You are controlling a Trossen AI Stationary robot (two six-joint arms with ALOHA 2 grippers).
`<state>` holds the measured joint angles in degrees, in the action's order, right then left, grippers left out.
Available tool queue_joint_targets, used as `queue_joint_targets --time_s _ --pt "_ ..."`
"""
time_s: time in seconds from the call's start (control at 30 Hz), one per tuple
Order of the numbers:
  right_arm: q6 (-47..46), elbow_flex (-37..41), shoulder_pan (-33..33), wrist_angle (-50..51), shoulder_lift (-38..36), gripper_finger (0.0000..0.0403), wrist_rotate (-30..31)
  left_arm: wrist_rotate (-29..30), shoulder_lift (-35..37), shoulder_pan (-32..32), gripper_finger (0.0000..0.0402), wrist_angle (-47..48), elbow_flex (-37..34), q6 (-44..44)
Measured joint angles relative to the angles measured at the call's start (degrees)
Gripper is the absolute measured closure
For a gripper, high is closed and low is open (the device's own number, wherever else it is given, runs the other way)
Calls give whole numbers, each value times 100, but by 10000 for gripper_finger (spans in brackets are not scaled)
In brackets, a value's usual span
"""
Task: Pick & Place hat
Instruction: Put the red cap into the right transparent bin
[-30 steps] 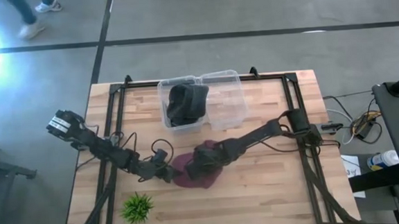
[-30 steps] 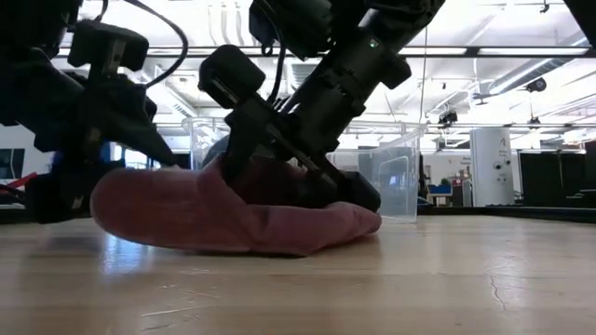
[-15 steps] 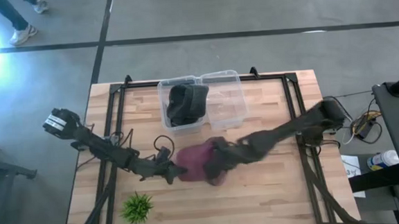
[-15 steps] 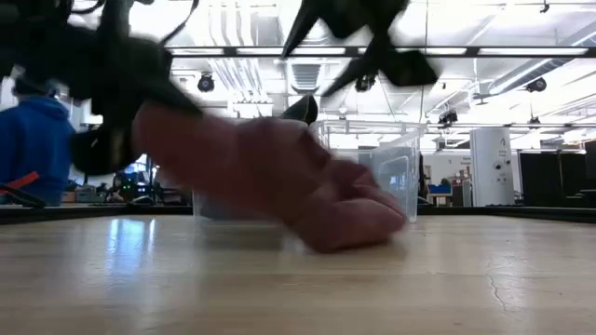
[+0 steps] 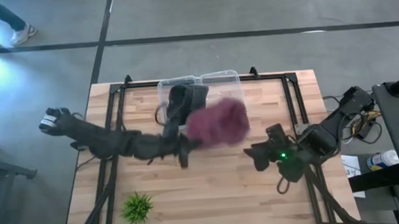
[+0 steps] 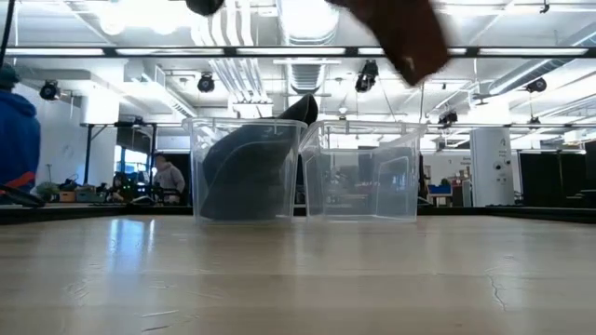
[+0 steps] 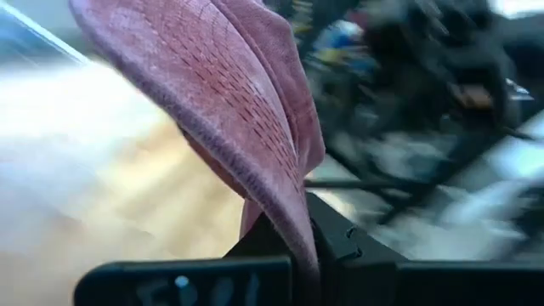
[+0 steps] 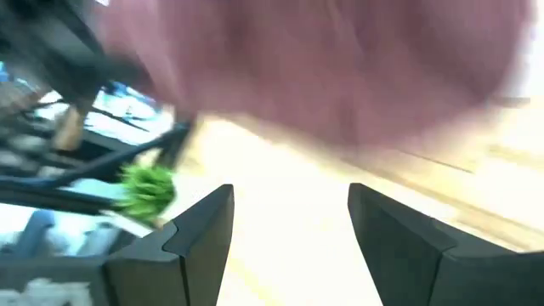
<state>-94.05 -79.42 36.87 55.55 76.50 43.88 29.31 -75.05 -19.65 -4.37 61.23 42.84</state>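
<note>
A maroon hat (image 5: 217, 123) hangs in the air over the two clear containers at the far middle of the table. My left gripper (image 5: 189, 142) is shut on it at its near-left side. The hat also shows at the top of the low view (image 6: 400, 37) and in the left wrist view (image 7: 229, 102). The left container (image 5: 168, 117) holds a dark hat (image 5: 187, 102). The right container (image 5: 236, 82) lies partly under the maroon hat. My right gripper (image 5: 257, 153) is open and empty, to the right of the hat, above the table. My left gripper pinches the maroon hat's edge (image 7: 287, 223) between its two fingers. It comes at the hat from the table's left side. The hat is lifted clear of the table and stands out beyond the fingers, over the containers.
A small green plant (image 5: 137, 207) stands near the front left and also shows in the right wrist view (image 8: 149, 189). A black frame (image 5: 296, 106) runs along the table's sides. A person walks on the floor beyond the far left corner (image 5: 0, 23). Bare wood lies at the front middle.
My left gripper has lifted the maroon hat from the table's middle, up and toward the far edge, over the containers. The hat has come clear of the table. My right gripper has drawn away from the hat toward the table's right edge.
</note>
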Motion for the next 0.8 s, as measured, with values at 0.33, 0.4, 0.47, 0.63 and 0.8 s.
queue_joint_targets --time_s 0.33,0.4,0.47,0.63,0.8 --pt "-795 65 113 1866 -142 175 -351 -1129 -614 2507 396 2184 1893 372" --pt "-788 86 113 2079 -318 175 -464 -1677 -970 2985 396 2324 2178 602" --pt "-706 156 113 2284 -532 175 -560 -2133 -1371 3353 396 2526 2530 784" --pt "-575 580 86 2342 -1320 175 -652 -3079 -2476 3657 396 3983 3625 979" --pt "-447 1181 87 2344 -2069 175 -616 -3249 -3321 3721 394 4650 4678 1207"
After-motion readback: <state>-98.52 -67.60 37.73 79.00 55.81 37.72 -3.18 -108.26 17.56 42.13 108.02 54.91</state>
